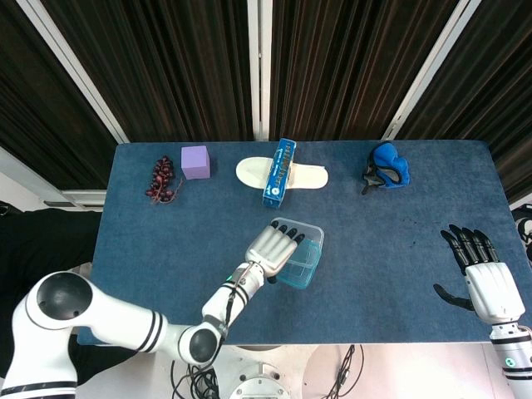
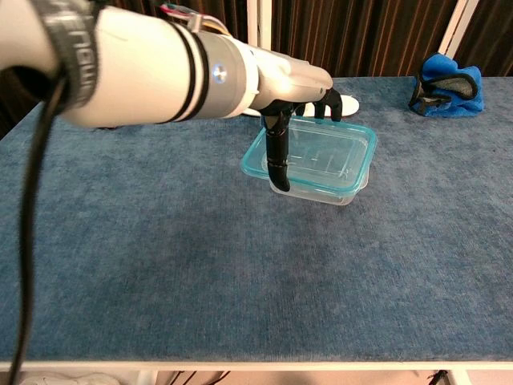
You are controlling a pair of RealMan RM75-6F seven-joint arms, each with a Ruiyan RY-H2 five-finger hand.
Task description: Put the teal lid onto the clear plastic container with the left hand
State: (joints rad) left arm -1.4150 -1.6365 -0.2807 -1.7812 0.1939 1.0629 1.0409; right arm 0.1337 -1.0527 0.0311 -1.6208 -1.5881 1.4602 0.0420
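My left hand grips the teal lid across its left part, thumb at the near edge and fingers at the far edge. The lid hangs tilted just over the clear plastic container, covering most of it; I cannot tell whether it touches the rim. Only the container's far edge shows in the head view and its near right corner in the chest view. My right hand is open at the table's right edge, far from both, and holds nothing.
Along the far edge lie dark grapes, a purple cube, a blue box across a white insole, and a blue cloth bundle. My left forearm blocks the chest view's upper left.
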